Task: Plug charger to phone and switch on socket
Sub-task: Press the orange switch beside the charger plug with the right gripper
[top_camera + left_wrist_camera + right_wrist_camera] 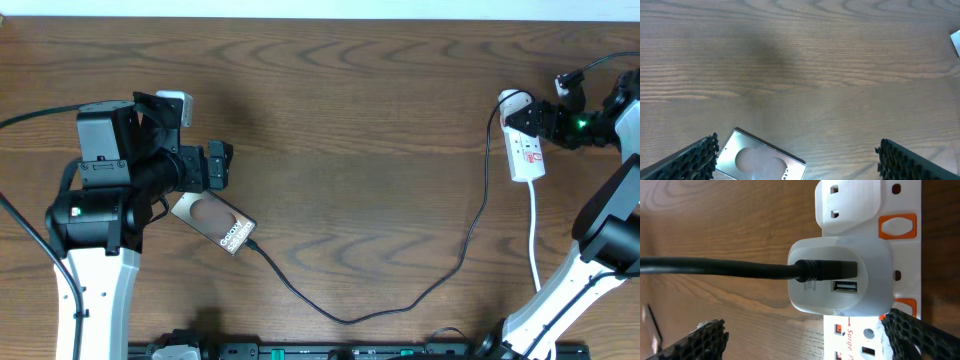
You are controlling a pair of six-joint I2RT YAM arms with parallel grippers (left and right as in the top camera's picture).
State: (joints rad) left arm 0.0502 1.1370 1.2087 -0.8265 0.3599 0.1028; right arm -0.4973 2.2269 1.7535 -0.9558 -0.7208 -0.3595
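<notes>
On the table (pixel 350 120) lie one phone (pixel 215 221), one charger (pixel 400 300), one socket (pixel 525 150).

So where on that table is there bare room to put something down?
The broad middle of the table is bare wood, bordered by the phone on the left, the socket on the right and the charger looping along the near side. It is crowded right around the phone and the socket.

A robot lab is shown. A white and black left arm (pixel 95 215) and right arm (pixel 610 235) are set at a plain brown wooden bench (pixel 350 120). Black wires (pixel 30 116) are run to them, and a black rail (pixel 330 352) is fixed along the bench edge.
</notes>
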